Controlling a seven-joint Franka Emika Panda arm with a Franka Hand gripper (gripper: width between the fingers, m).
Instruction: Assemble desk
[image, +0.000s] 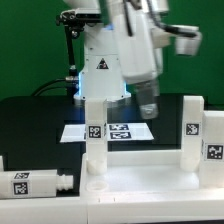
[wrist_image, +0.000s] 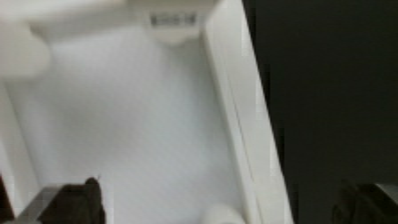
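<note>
Gripper (image: 148, 108) hangs above the far edge of the tabletop (image: 150, 170), right of centre in the exterior view, fingers pointing down. Wrist view shows both fingertips (wrist_image: 71, 200) dark, spread wide at the frame edges, nothing between them, so jaws are apart and empty

Tabletop lies flat at the near side of the black table (image: 35, 120), filling most of the lower exterior view. Raised rim runs along its far edge. Wrist view looks straight down on the white panel and its right rim (wrist_image: 231, 110); black table beyond it

Leg 1 (image: 95, 135) stands upright on the tabletop, left of centre, tag on its face, base seated at a round socket area. Gripper is right of it, apart, not touching

Leg 2 (image: 192, 135) stands upright near the exterior view's right, tagged. Leg 3 (image: 213, 145) is just beside it at the right edge, also tagged; cannot tell if the two touch

Leg 4 (image: 35, 182) lies on its side at the near left, tag facing the camera, ridged peg end pointing right toward leg 1

Marker board (image: 115, 130) lies flat on the table behind the tabletop, partly hidden by leg 1

Arm base (image: 100, 65) sits at the far side, centre
</note>
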